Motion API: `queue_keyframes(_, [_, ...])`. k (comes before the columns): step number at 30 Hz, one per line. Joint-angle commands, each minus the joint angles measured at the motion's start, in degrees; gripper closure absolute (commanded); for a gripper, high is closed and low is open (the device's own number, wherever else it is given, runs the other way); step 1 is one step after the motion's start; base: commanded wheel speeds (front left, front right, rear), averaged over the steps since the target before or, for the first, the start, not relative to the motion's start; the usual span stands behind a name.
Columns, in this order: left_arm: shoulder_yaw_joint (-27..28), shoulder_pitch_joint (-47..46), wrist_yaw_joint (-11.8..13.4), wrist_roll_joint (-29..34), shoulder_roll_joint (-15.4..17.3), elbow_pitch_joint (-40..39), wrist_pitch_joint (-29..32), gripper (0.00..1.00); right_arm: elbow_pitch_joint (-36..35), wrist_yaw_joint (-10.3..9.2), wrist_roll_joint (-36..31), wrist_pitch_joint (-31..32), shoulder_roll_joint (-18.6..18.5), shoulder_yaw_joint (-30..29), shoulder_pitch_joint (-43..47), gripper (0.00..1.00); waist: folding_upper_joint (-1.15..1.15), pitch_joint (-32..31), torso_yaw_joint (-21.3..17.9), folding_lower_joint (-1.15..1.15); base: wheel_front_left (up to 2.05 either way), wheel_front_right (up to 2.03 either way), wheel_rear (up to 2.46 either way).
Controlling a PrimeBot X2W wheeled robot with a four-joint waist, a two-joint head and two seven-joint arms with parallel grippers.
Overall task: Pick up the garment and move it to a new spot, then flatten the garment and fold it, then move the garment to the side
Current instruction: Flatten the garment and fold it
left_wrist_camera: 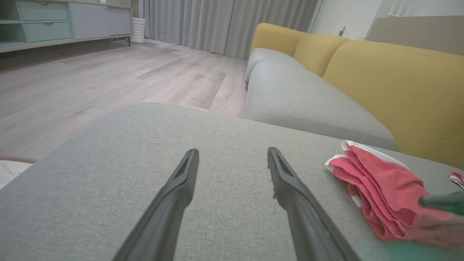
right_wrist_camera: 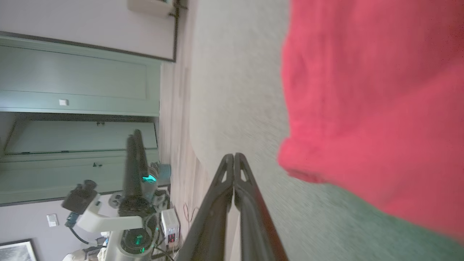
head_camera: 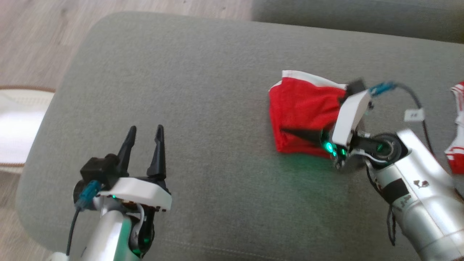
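The garment [head_camera: 304, 108] is a red cloth with a white band, lying folded on the grey cushion [head_camera: 203, 90] right of centre. My right gripper [head_camera: 283, 130] is shut with nothing between its fingers, and they point left, low along the garment's near edge. In the right wrist view the shut gripper [right_wrist_camera: 233, 156] lies beside the garment [right_wrist_camera: 373, 108], over the cushion. My left gripper [head_camera: 145, 129] stands open at the lower left, well away from the cloth. In the left wrist view the open left gripper [left_wrist_camera: 232, 152] hovers over bare cushion, with the garment [left_wrist_camera: 380, 188] to the right.
Another red and white cloth [head_camera: 457, 127] lies at the cushion's right edge. A yellow sofa back [left_wrist_camera: 380, 79] and grey seat [left_wrist_camera: 301, 101] stand behind. Wooden floor [head_camera: 32, 32] and a white, brown-rimmed object [head_camera: 18, 123] lie off the left edge.
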Motion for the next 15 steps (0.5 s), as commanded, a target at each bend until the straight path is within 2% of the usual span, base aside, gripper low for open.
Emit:
queue_keyframes(1, [2.3,-1.6,0.0,0.7,0.3,-2.0,-0.7,0.0,-4.3,-0.04,-0.3,-2.2,-0.3,-0.7,-1.6,1.0,0.0,-0.9,-1.1,0.0,0.0,0.0,0.0])
queue_keyframes(4, [3.0,-1.3,-0.1,1.1,0.5,-2.5,-0.7,0.0,-13.5,-0.04,-2.1,-8.9,-1.7,-1.7,1.1,1.0,0.0,-2.1,-2.8,0.0,0.0,0.0,0.0])
queue_keyframes(5, [3.3,-1.2,-0.2,1.2,0.6,-2.7,-0.7,0.0,-16.1,-0.04,-2.7,-10.8,-2.1,-1.9,2.0,0.75,0.0,-2.4,-3.5,0.0,0.0,0.0,0.0])
queue_keyframes(6, [3.5,-1.1,-0.2,1.4,0.7,-2.8,-0.7,0.0,-18.7,-0.04,-3.2,-12.2,-2.6,-1.9,2.8,0.62,0.0,-2.8,-4.2,0.0,0.0,0.0,0.0])
queue_keyframes(8, [3.9,-1.0,-0.2,1.6,1.0,-3.1,-0.7,0.0,-22.9,-0.04,-4.6,-15.6,-3.8,-2.4,4.1,0.13,0.0,-3.5,-5.6,0.0,0.0,0.0,0.0])
queue_keyframes(10, [4.3,-0.9,-0.2,1.8,1.3,-3.3,-0.7,0.0,-26.5,-0.04,-6.3,-18.5,-5.1,-2.8,5.1,0.0,0.0,-4.1,-7.2,0.0,0.0,0.0,0.0])
queue_keyframes(15, [5.4,-0.7,-0.1,1.9,1.9,-4.0,-0.7,0.0,-32.6,-0.04,-13.3,-27.6,-8.6,-4.3,6.7,0.0,0.0,-5.2,-10.6,0.0,0.0,0.0,0.0])
